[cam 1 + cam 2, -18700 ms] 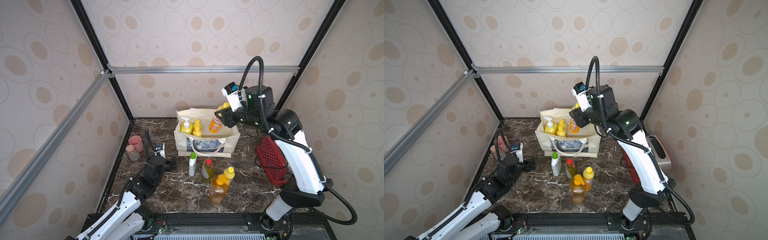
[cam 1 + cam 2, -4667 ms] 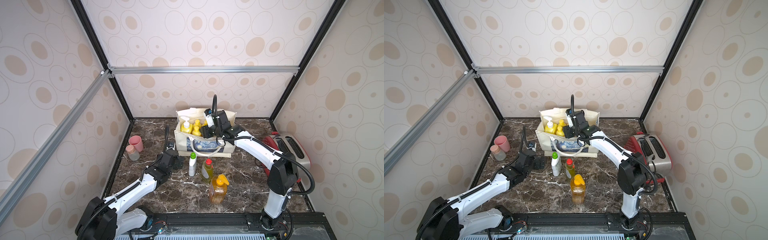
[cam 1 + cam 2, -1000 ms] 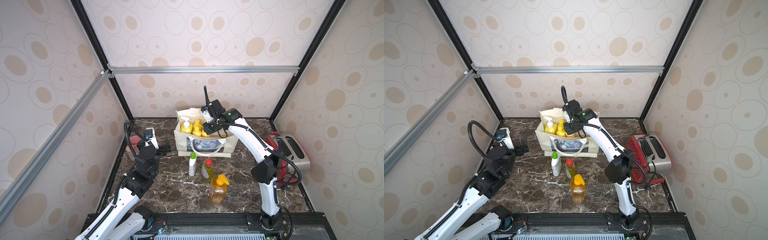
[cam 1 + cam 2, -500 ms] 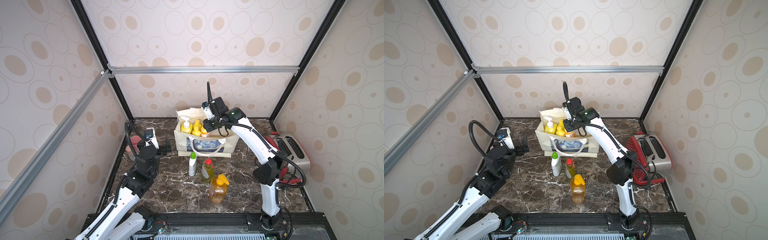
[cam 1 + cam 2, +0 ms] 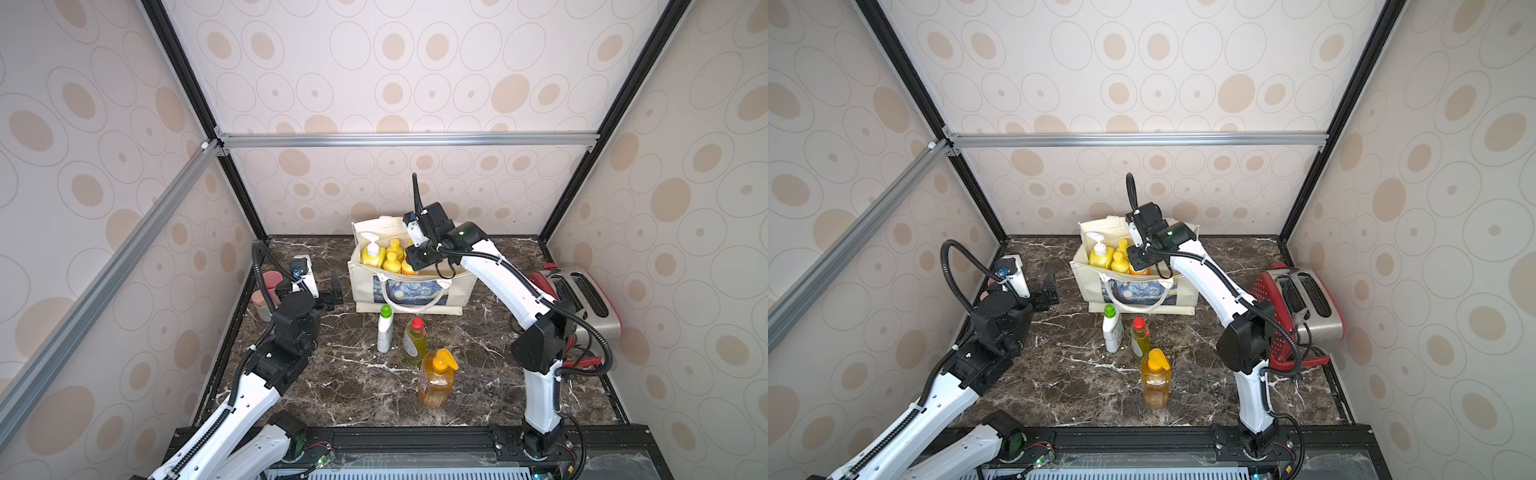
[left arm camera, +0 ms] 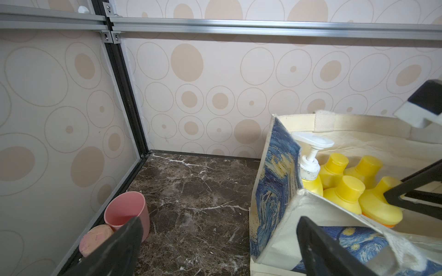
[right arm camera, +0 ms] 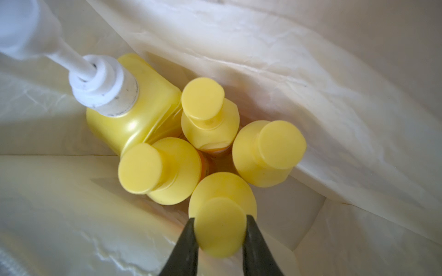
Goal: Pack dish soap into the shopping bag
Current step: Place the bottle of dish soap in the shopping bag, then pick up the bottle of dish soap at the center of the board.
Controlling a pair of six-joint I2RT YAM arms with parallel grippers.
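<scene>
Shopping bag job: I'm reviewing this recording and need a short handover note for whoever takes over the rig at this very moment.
Right gripper: shut on the cap of a small yellow-capped bottle, down inside the shopping bag, not yet released.
Left gripper: open and empty, near a corner of the bag.
Done: the yellow pump bottle and three other small bottles stand in the bag.
On the table, in front of the bag: white green-capped bottle, greenish red-capped bottle, clear orange pump bottle.
Left: release the held bottle, then pack those three.
</scene>
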